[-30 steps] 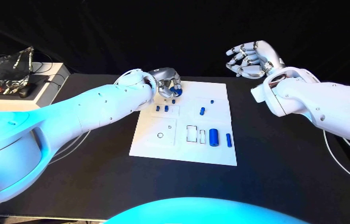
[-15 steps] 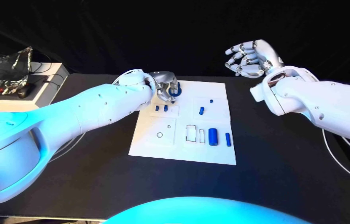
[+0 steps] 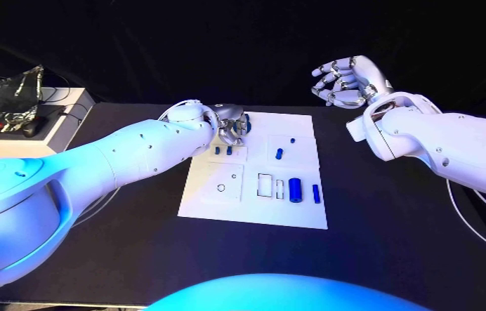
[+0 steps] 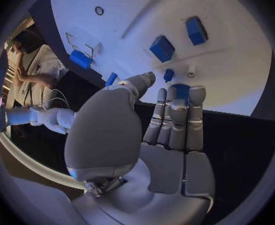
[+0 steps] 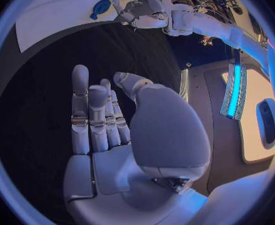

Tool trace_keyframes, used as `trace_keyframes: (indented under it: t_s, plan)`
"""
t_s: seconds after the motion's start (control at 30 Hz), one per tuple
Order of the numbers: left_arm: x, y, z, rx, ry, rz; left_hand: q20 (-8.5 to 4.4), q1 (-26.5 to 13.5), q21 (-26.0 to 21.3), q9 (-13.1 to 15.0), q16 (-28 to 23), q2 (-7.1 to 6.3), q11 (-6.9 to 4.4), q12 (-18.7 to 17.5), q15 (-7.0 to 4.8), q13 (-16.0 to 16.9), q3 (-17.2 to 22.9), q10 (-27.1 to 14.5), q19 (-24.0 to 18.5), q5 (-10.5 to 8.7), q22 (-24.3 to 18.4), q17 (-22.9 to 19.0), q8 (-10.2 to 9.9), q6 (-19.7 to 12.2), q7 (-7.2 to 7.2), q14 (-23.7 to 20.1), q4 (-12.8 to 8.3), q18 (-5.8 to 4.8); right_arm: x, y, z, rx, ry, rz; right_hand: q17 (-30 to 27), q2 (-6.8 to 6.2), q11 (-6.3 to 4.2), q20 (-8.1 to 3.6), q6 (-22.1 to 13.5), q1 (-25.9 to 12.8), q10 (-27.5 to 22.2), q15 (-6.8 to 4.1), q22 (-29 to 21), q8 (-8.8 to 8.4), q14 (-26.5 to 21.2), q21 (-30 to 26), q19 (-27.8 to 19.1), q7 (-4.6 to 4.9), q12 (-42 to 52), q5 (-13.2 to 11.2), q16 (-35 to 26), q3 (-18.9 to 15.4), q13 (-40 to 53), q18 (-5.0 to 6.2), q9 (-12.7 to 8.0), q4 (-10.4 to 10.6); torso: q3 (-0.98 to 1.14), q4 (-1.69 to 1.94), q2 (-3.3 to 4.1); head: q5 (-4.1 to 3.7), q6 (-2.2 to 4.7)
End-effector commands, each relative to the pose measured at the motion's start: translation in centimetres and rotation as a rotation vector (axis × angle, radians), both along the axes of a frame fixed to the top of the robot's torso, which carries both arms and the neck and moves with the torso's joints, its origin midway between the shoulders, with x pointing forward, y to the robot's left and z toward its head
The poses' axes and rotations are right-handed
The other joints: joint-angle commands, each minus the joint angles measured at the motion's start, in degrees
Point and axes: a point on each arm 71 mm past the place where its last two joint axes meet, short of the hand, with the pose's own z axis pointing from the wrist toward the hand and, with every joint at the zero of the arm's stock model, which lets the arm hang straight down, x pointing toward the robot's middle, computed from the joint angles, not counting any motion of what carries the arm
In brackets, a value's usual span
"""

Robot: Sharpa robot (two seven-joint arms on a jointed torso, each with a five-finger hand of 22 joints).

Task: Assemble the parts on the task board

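Observation:
The white task board (image 3: 304,213) lies in the middle of the black table. On it are two small blue blocks (image 3: 222,151), a blue peg (image 3: 279,154), a thick blue cylinder (image 3: 295,189) and a thin blue bar (image 3: 316,194). My left hand (image 3: 231,123) is low over the board's far left corner. Its straight fingertips (image 4: 197,92) meet a blue part (image 4: 180,91) by the board's edge, with the thumb a little aside. Whether it grips that part is unclear. My right hand (image 3: 347,81) hovers high beyond the board's far right corner and holds nothing, its fingers apart.
A white side table (image 3: 41,132) with a crinkled silver object (image 3: 22,93) and dark gear stands at the far left. A thin cable (image 3: 96,206) runs over the black tabletop under my left arm. Bare tabletop lies on both sides of the board.
My left hand has shifted a little over the board's far left corner with the blue part at its fingertips. The right hand has stayed where it was.

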Motion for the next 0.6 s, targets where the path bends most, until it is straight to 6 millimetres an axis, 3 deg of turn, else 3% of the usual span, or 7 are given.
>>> trace_keyframes:
  t_s: [0.03, 0.6]
  plan:
    - [0.04, -0.13, -0.04, 0.005, -0.005, -0.001, 0.02, 0.3, 0.5, -0.2, 0.3, 0.65, -0.01, -0.4, -0.09, -0.2, 0.4, 0.6, 0.4, 0.02, 0.2, -0.1, -0.4, -0.1, 0.37, 0.2, -0.3, -0.78, -0.08, 0.16, 0.09, -0.003, -0.006, 0.017, 0.1, 0.00, 0.03, 0.15, 0.4, -0.4, 0.4, 0.46, 0.0, -0.32, 0.1, -0.4, 0.2, 0.20, -0.4, 0.2, -0.4, -0.1, -0.1, 0.60, 0.1, -0.4, 0.03, 0.06, 0.03, -0.08, -0.08]
    - [0.12, -0.06, -0.57, 0.026, 0.023, 0.011, -0.16, 1.6, 1.5, -0.5, 1.1, 1.43, -0.20, -1.2, -0.27, -0.6, 2.7, 2.1, 1.2, 0.00, 1.1, -0.1, -1.0, 1.3, 0.45, 0.6, -1.2, -0.95, -0.11, 0.23, 0.19, -0.001, -0.007, 0.019, 0.1, 0.02, 0.05, 0.16, 0.4, -0.4, 0.4, 0.48, 0.1, -0.34, 0.1, -0.4, 0.2, 0.23, -0.7, 0.2, -0.4, -0.1, -0.4, 0.59, 0.1, -0.4, -0.02, 0.02, -0.05, -0.21, -0.42]
